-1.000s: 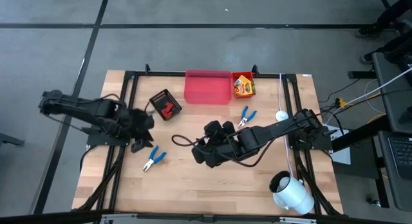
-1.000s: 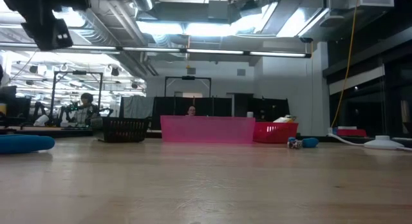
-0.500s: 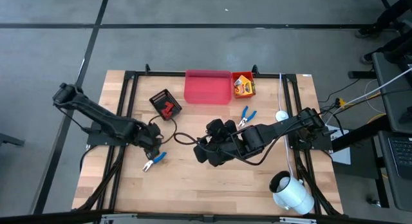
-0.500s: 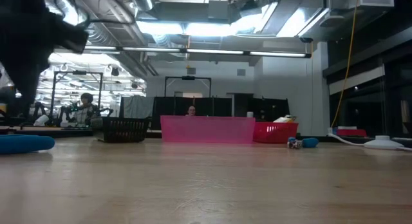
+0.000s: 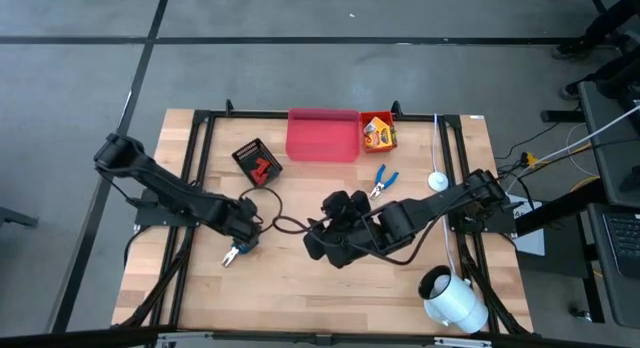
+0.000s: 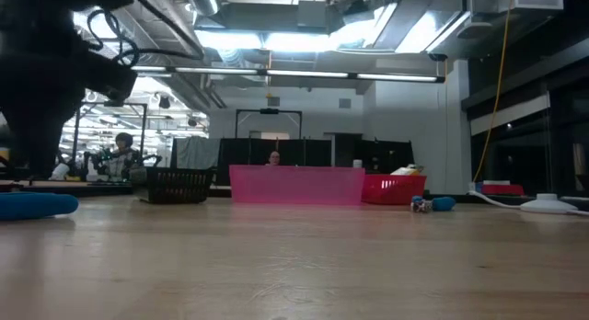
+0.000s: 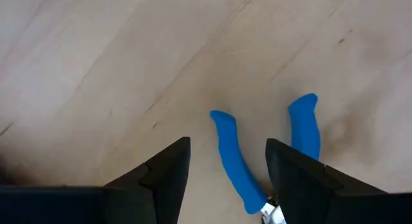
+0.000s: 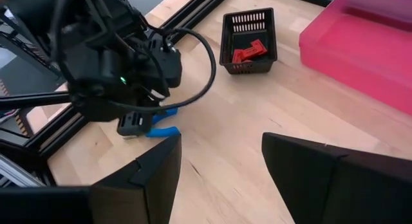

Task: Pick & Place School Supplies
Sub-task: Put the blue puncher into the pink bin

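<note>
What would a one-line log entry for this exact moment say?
left gripper: open, straddling one handle of blue-handled pliers on table | right gripper: open, mid-table | pliers not gripped yet

Pink bin (image 5: 322,136), black basket (image 5: 256,162), white cylinder (image 5: 452,299).

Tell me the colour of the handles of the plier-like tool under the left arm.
Blue handles; the left wrist view shows them best.

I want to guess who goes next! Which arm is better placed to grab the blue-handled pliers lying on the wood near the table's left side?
The left. Its open gripper is right over the blue-handled pliers, one handle between its fingers. The right gripper hangs mid-table, farther away.
</note>
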{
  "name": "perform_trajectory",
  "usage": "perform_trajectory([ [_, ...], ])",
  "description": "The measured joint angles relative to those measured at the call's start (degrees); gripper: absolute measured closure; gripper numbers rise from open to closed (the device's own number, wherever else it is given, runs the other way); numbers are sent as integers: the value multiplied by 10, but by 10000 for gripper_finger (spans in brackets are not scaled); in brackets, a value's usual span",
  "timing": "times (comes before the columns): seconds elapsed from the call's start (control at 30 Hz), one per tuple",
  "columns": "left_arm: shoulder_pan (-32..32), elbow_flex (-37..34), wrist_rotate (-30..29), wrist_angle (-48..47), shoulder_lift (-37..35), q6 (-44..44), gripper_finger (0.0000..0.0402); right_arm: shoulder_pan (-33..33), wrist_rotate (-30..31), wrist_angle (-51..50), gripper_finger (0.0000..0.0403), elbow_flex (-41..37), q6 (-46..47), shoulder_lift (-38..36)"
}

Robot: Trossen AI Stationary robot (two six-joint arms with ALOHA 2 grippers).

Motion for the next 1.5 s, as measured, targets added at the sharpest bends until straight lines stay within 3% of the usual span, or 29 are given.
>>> perform_trajectory([
  [0.23,-3,-87,48,102,3,-44,201,12,11,-1,183,0,11,-5],
  [0.37,-8,-127,45,134,-21,-62,210,19,24,-2,183,0,20,-6],
  [0.47,-7,-132,36,125,-45,-47,253,21,26,-2,183,0,22,-8],
  [0.6,6,-136,18,118,-86,-7,362,21,26,-2,183,0,22,-8],
  [0.7,17,-135,0,156,-127,22,368,21,26,-2,183,0,21,-8],
  [0.8,30,-135,-18,251,-182,63,368,20,26,2,183,0,20,-9],
  [0.9,58,-135,-20,420,-232,150,368,20,24,48,183,0,-36,-16],
  [1.03,138,-132,95,640,-258,236,368,15,-33,155,183,0,-174,-35],
  [1.2,247,-133,274,758,-239,250,368,-14,-149,242,183,0,-277,-49],
  [1.37,305,-131,312,827,-208,240,368,-50,-237,271,183,0,-294,-50],
  [1.5,310,-103,309,843,-189,248,368,-65,-231,269,183,0,-294,-48],
])
